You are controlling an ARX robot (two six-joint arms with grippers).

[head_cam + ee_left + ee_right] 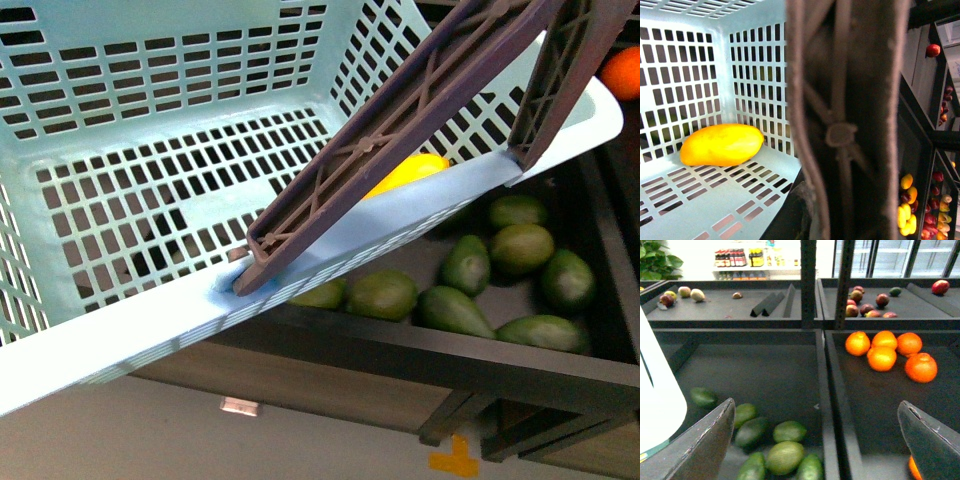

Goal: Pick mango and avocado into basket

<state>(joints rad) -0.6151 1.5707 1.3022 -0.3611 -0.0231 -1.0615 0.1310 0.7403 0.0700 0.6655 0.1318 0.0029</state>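
The turquoise basket fills the front view, tilted, with its brown-purple handle swung up across it. The yellow mango lies on the basket floor against a lattice wall and peeks past the rim. My left gripper is shut on the handle, which hides most of its fingers. Several green avocados lie in the dark shelf bin just beyond the basket. My right gripper hangs open above that bin, with the avocados below and between its fingers and nothing held.
Oranges fill the neighbouring bin, past a dark divider. Dark red fruit lies on the shelf behind. The basket's pale edge stands beside the right gripper. Yellow and red fruit sit on shelves beside the handle.
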